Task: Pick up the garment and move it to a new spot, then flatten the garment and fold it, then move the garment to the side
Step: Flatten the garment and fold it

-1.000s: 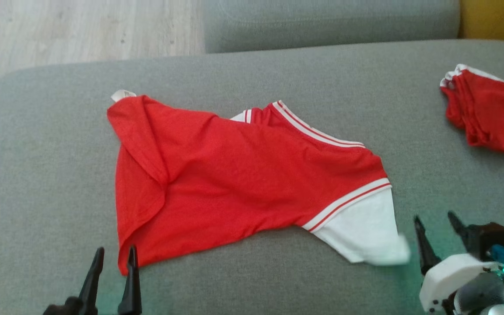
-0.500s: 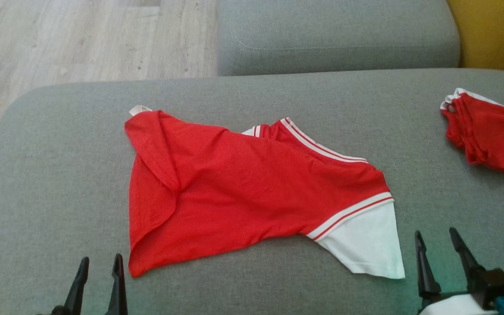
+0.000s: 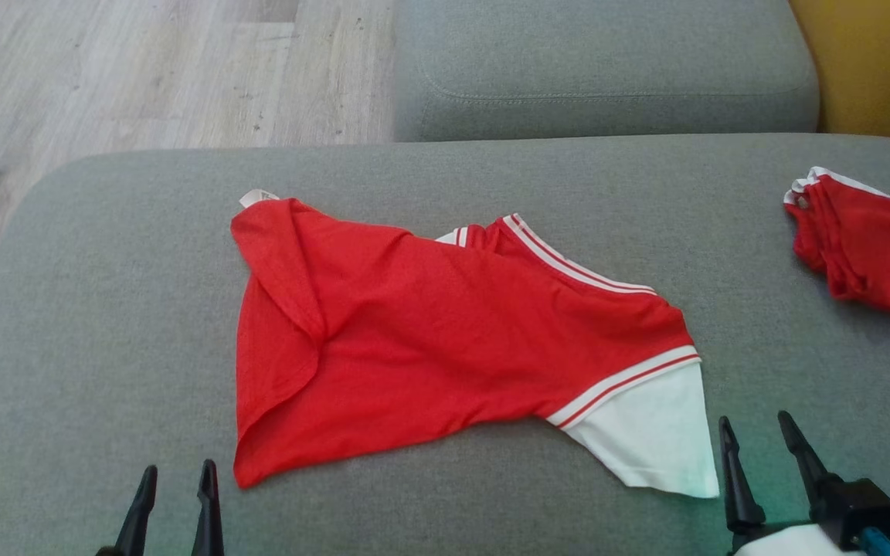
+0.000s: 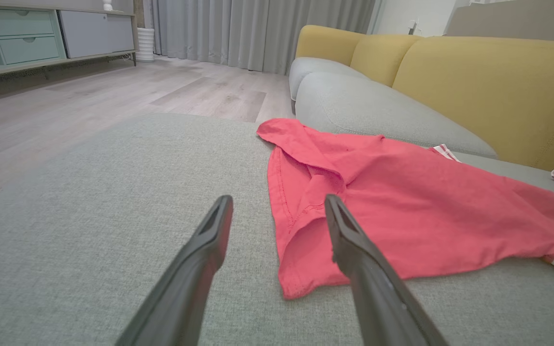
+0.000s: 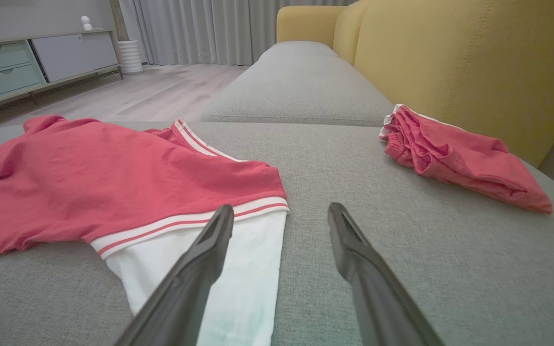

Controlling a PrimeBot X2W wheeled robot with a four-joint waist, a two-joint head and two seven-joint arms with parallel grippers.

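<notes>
Because the shirt lies rumpled mid-frame, the left gripper and right gripper hang open and empty by its bottom corners.

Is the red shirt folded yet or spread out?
Spread out: the shirt lies mostly flat on the cushion, one edge flopped over.

The garment lies spread on the seat cushion, near its middle. Its sleeve points toward the near right, and its label sits at the far left corner. A bundled cloth lies on the same cushion, well apart to the right, near the backrest. A second cushion adjoins the far edge, with the floor to its left. The left gripper stands just before the garment's near left corner. The right gripper stands just right of the sleeve.
</notes>
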